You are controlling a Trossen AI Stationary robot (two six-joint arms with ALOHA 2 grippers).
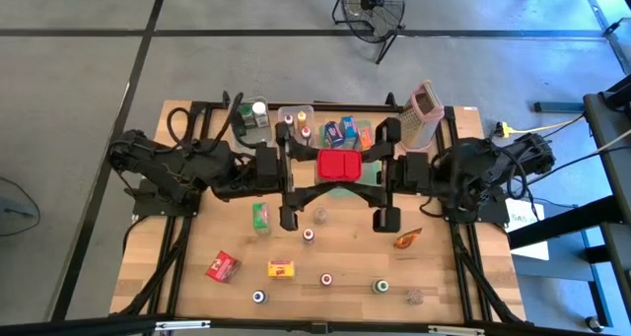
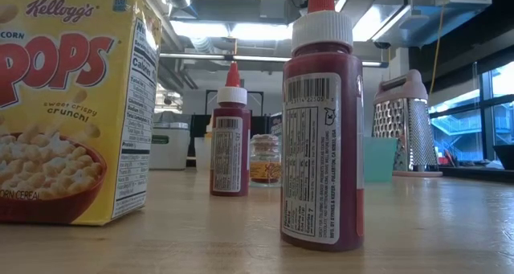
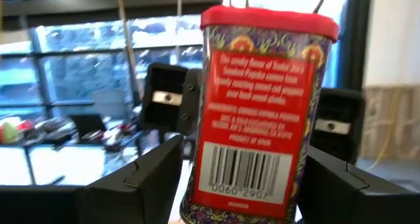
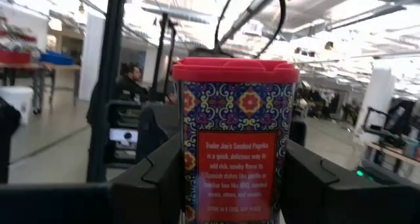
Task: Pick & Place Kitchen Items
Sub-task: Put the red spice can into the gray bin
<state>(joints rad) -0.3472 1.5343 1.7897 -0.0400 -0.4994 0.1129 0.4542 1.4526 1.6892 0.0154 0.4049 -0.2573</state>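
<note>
Red-lidded patterned paprika tin [image 1: 340, 165] mid-table, gripped by my right gripper as my left gripper [image 3: 239, 178] opens to let go: handover

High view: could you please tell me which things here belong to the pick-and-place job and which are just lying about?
Job items:
paprika tin, mid-table between the arms
red carton
yellow carton
green carton
orange packet
small spice jars

Lying about:
box grater
clear bin
fan, on the floor
</note>
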